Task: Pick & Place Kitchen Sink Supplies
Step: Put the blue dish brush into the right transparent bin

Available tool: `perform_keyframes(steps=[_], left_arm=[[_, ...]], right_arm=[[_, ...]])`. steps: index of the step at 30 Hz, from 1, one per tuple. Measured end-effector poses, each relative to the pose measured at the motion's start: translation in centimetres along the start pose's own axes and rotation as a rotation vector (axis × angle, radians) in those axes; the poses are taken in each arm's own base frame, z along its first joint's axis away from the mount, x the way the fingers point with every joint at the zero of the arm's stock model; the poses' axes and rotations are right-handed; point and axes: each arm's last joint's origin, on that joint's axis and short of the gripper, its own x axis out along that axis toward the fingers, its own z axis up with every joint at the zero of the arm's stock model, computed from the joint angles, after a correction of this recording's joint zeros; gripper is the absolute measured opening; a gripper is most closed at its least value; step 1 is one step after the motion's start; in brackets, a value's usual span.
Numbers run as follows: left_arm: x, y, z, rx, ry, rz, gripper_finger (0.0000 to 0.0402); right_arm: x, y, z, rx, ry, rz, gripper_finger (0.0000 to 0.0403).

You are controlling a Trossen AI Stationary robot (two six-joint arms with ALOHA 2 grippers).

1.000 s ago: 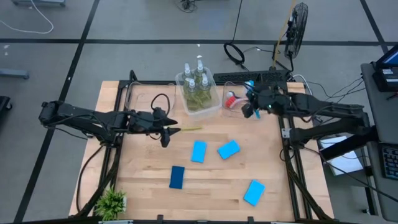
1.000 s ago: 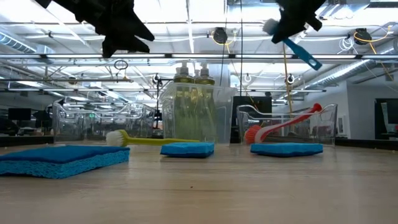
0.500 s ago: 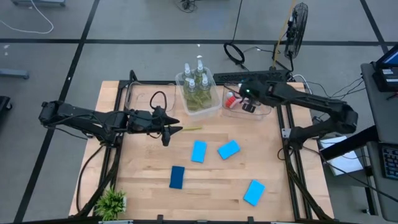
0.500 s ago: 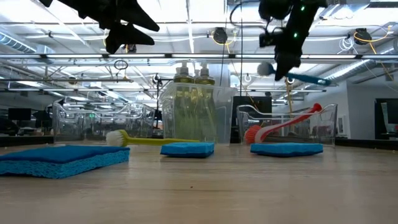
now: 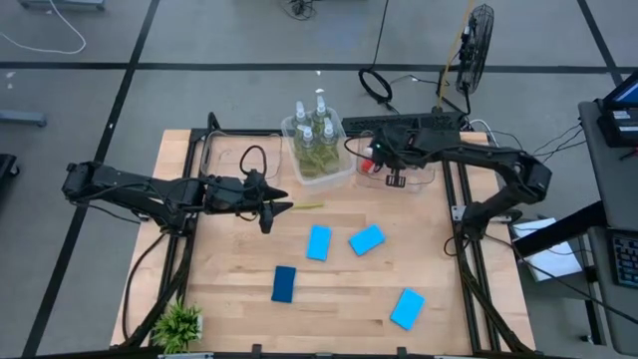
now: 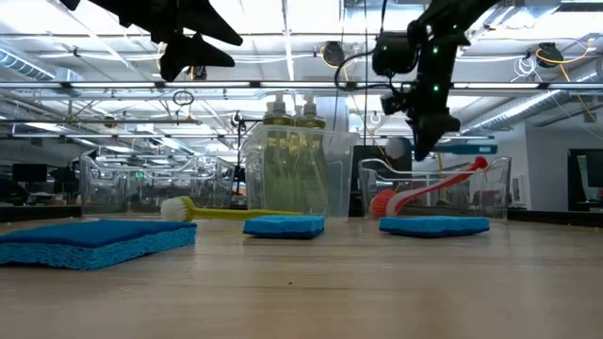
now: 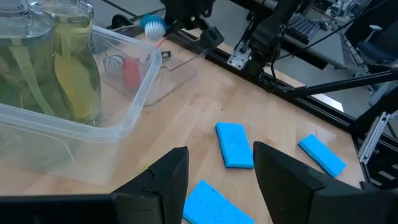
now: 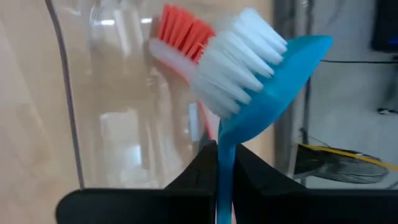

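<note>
- While the right gripper (image 8: pixel 225 163) hangs over the smaller clear bin (image 5: pixel 419 178) at the table's far side, its fingers are clamped on the handle of the blue brush (image 8: pixel 261 106); the white bristles sit just above the red brush (image 8: pixel 180 34) lying in that bin
- The left gripper (image 7: pixel 214 177) hovers above the wood near the table's middle left, jaws partly apart and holding nothing
- The yellow-green brush (image 6: pixel 221 212) lies flat on the table (image 5: pixel 229 289), just beside the larger clear bin (image 5: pixel 339 175); in that bin stand four pump bottles (image 5: pixel 314 125)
- Four blue sponges (image 5: pixel 318 242) lie scattered across the nearer half of the table, apart from one another
- A small potted plant (image 5: pixel 179 324) stands at the near left corner
</note>
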Motion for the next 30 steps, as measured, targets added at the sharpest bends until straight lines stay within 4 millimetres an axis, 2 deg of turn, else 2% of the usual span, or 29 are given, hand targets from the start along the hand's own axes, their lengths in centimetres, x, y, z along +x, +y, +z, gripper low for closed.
perform_keyframes(steps=[5,19,30], left_arm=[[0.0,0.0,0.0,-0.001,-0.004,-0.002,0.0182],[0.0,0.0,0.0,0.015,-0.004,-0.001,0.0182],[0.0,0.0,0.0,0.018,-0.004,-0.001,0.0182]], right_arm=[[1.2,-0.2,0.1,-0.005,0.014,0.061,0.0009],[1.6,-0.9,-0.3,0.015,-0.041,0.184,0.0021],[1.7,-1.0,-0.3,0.004,-0.042,0.185,0.0087]])
